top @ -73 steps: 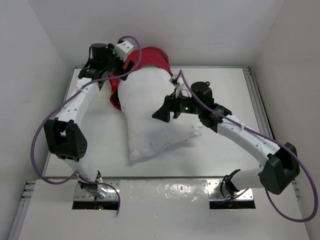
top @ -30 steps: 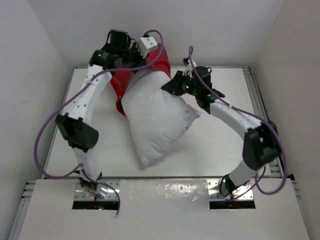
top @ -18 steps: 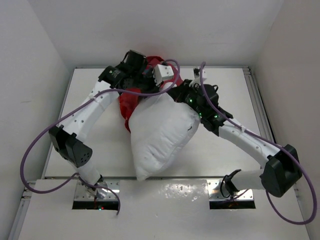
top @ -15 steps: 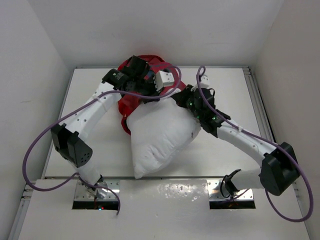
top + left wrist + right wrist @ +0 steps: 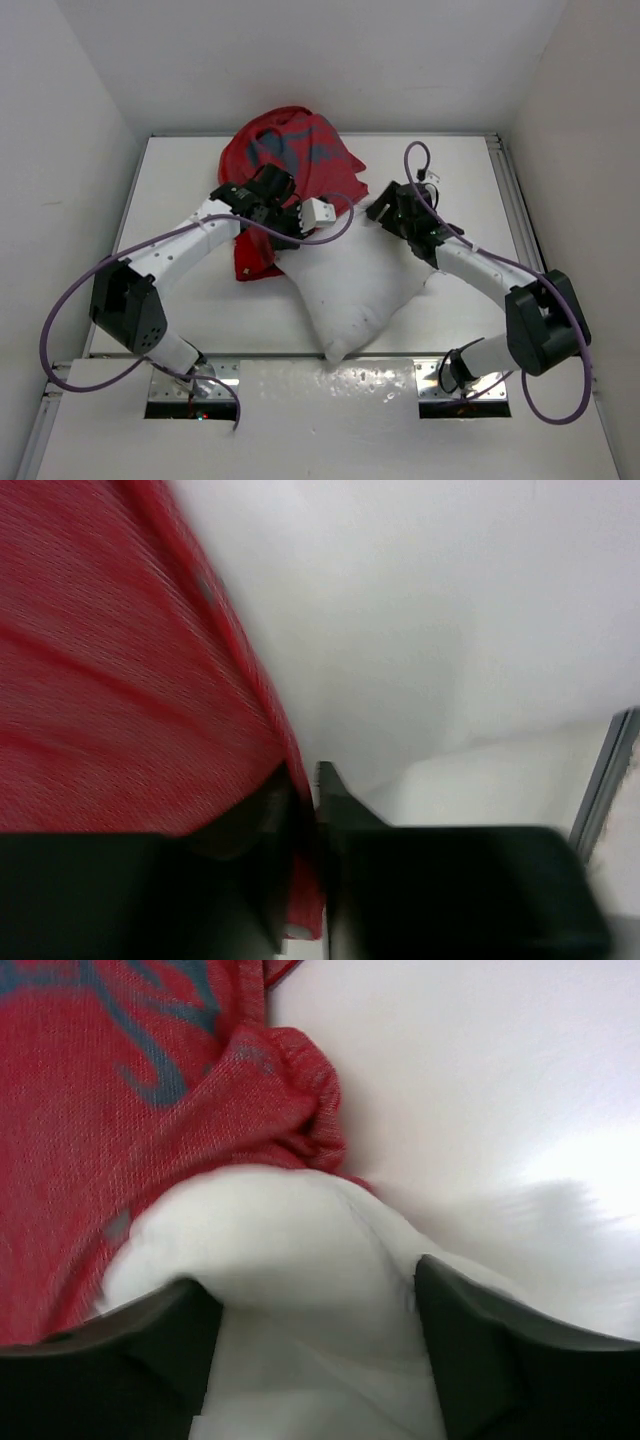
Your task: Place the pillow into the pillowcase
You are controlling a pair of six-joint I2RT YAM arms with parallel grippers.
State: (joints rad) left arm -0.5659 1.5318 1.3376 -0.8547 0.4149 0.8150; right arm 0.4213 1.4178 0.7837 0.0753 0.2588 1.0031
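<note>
The white pillow [image 5: 355,290] lies on the table, its near corner reaching the front edge. The red pillowcase [image 5: 290,155] is bunched over the pillow's far end, with a flap hanging down on the left. My left gripper [image 5: 292,228] is at the pillow's upper left. In the left wrist view it [image 5: 305,780] is shut on a thin edge of the red pillowcase [image 5: 110,680]. My right gripper [image 5: 377,213] is at the pillow's upper right corner. Its jaws [image 5: 318,1290] stand open, with the pillow [image 5: 290,1250] bulging between them next to the red pillowcase [image 5: 120,1080].
The white table [image 5: 450,160] is enclosed by white walls on three sides. A metal rail [image 5: 512,210] runs along the right edge. Purple cables loop off both arms.
Both arms have come down, the left one also towards the near side, with the pillow, which hung raised and now lies on the table. My right jaws still have the pillow between them. The pillowcase now spreads out at the back.
</note>
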